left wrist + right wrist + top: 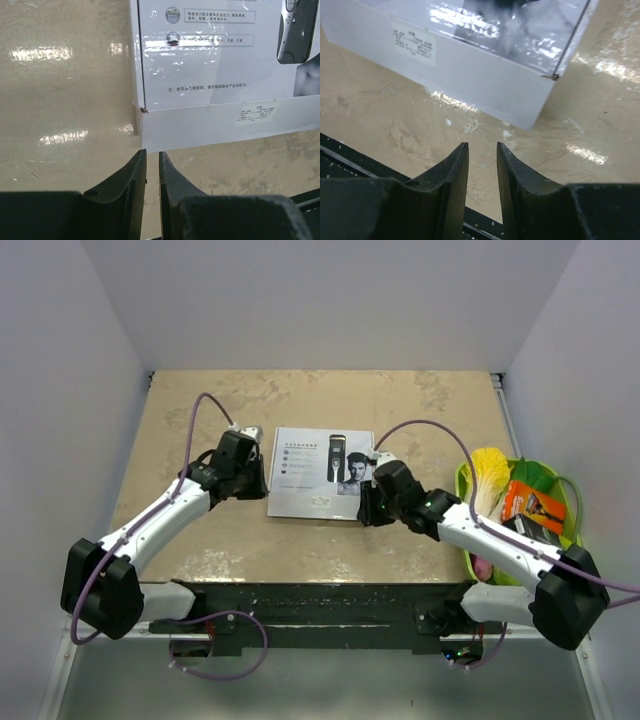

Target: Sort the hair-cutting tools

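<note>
One white box lies between the left hand and the right hand, both slightly apart, empty.

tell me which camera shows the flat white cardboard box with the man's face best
Top external: the whole white cardboard box is visible, lid print included. Left wrist shows only one corner with printed text; right wrist only another corner and a side label.

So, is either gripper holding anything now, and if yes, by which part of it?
Nothing is held. The left gripper and the right gripper are empty, each near a corner of the white box.
</note>
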`<state>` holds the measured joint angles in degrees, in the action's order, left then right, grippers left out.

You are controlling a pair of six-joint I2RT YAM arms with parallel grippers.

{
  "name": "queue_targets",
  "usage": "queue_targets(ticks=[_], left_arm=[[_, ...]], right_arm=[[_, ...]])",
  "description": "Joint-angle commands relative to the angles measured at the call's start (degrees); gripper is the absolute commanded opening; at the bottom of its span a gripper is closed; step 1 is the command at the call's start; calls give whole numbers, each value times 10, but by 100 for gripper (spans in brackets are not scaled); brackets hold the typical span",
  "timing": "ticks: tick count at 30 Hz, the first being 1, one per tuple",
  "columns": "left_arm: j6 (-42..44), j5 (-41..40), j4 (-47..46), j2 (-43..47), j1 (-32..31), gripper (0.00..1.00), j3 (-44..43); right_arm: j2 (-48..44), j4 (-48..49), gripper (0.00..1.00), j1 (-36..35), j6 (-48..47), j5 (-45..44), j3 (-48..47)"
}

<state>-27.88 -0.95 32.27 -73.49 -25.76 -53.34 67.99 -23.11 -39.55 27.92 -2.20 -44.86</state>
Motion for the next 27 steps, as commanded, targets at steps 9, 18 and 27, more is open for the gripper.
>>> queue_targets(ticks=[9, 18, 27], left_arm=[[23, 39, 3, -157, -3, 24, -255], [59, 10, 65, -406, 2, 24, -525], [70, 19, 67, -593, 5, 27, -714]], right_arm=[[147, 86, 34, -160, 110, -107, -73], [217, 183, 33, -171, 149, -127, -55], [281, 226, 33, -175, 145, -127, -59]])
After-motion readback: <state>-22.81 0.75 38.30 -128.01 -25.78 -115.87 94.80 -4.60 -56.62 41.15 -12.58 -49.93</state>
